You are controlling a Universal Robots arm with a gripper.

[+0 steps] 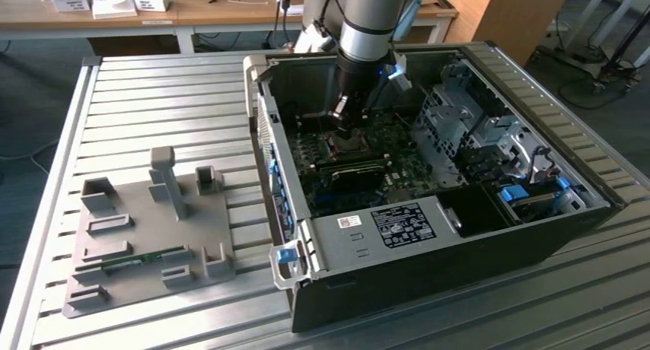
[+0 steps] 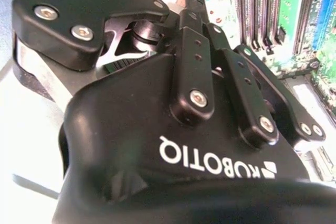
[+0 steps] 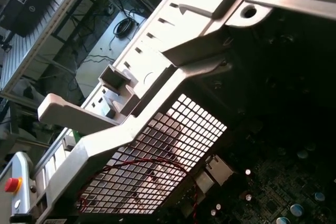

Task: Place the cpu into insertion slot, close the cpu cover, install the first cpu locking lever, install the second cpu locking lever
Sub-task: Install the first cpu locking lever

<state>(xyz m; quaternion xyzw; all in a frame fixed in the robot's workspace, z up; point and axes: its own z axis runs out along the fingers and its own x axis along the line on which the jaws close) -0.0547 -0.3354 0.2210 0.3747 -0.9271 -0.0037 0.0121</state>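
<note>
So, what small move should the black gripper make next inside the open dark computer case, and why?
Probably a slow, short descent, straight down. In the exterior view the black gripper hangs just above the square silvery-brown socket frame on the green motherboard, apparently not touching it. Whether it holds anything, I cannot tell.

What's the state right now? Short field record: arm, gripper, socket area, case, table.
arm: reaching down into the open computer case
gripper: low over the CPU socket area on the motherboard; fingers shut; whether they hold anything cannot be told
cpu and cover: too small to tell apart in the exterior view
table: grey parts fixture at the exterior view's left, with a green memory stick lying in it
</note>
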